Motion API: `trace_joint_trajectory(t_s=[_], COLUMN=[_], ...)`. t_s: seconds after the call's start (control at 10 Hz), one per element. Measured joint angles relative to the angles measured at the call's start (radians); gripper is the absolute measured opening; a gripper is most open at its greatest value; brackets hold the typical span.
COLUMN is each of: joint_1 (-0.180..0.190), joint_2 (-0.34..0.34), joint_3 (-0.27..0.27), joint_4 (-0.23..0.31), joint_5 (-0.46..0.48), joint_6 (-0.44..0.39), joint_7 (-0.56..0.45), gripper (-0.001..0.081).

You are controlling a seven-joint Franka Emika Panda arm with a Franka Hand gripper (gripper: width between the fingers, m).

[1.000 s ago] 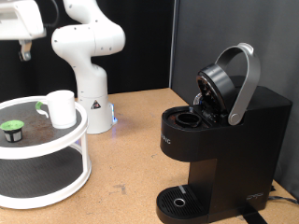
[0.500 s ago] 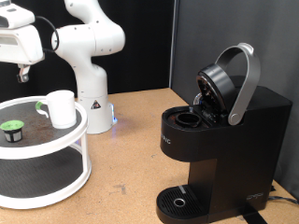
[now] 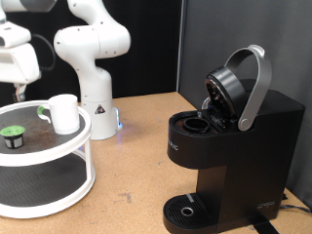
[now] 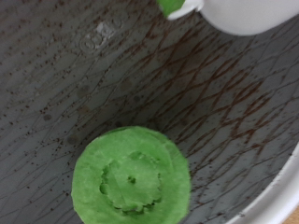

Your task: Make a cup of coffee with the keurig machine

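The claw hangs above the green-topped pod; its opening cannot be told. The cup stands just beside, the keurig machine well apart, lid up. A crooked descent could knock the cup.

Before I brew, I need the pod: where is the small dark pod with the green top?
The small dark pod with the green top sits on the white round tray's upper tier at the exterior view's left, left of the white mug.

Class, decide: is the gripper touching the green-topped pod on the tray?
Apart. In the exterior view the gripper hangs above the pod, with the tray's dark mat showing between them.
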Motion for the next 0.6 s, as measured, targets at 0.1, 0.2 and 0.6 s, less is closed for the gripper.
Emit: trace_joint_trajectory(t_s=[0.1, 0.2, 0.6], joint_1=[0.001, 0.003, 0.032], joint_2=[0.025, 0.053, 0.135], joint_3=[-0.016, -0.029, -0.077], joint_4=[-0.016, -0.027, -0.061], joint_5=[-0.001, -0.001, 0.010], joint_6=[0.042, 0.080, 0.203], joint_7=[0.000, 0.000, -0.023], gripper=[0.0807, 0.0807, 0.0807])
